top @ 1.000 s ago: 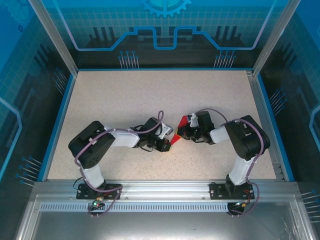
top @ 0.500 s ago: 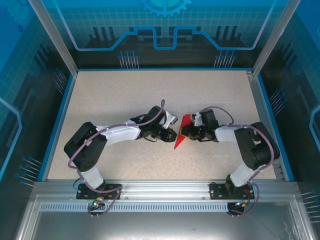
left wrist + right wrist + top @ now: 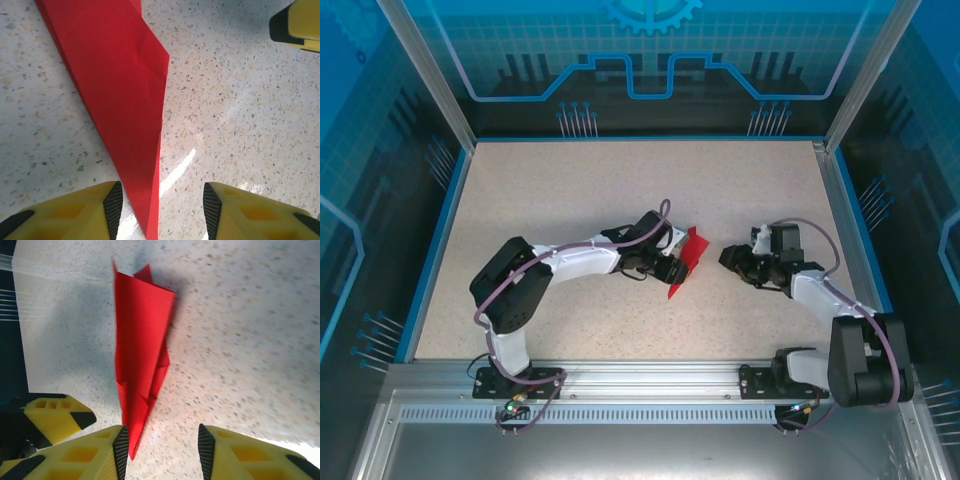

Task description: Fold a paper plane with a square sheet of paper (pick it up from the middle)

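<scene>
Left gripper (image 3: pixel 672 268) released, jaws spread, low over the middle of the bench (image 3: pixel 570 190). Wrist view: its yellow fingers (image 3: pixel 65 212) straddle the narrow pointed end of the paper plane (image 3: pixel 115 90), nothing clamped. Contact between one finger and the paper: cannot tell. Right gripper (image 3: pixel 732 257) also released and empty, just right of the plane, apart from it, jaws facing it. Plane lies on the bench centre between the two grippers: red, folded slim, sharp nose toward the near edge, wider tail toward the far edge.
</scene>
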Tool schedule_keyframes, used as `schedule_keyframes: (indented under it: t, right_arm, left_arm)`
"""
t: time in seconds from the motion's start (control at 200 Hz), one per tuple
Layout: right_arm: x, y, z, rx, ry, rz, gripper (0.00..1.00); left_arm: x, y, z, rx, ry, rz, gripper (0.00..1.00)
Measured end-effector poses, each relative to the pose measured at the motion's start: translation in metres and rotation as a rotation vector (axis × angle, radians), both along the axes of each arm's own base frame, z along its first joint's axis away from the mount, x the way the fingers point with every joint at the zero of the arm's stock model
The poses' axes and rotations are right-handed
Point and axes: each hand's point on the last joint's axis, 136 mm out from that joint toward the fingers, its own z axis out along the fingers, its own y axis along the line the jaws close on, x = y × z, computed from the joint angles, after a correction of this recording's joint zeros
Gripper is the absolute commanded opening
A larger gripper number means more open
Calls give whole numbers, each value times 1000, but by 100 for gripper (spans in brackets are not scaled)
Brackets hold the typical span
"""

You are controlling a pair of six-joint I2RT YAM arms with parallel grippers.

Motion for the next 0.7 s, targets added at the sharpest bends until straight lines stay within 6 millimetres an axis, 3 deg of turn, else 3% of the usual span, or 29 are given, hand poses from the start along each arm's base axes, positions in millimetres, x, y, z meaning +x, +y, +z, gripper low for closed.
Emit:
schedule_keyframes:
  t: [0.15,0.36,0.7]
  right_arm:
    - [-7,-11,-1,8,9,-25,45]
    - [-16,-11,-5,22,27,-20,46]
    - [-21,-10,-8,31,38,-12,47]
  left_arm:
    - [5,-7,-9,51,-15,7,49]
    - [13,-5,-29,138,-16,33,47]
    - [17,4,-37,205,-35,63,30]
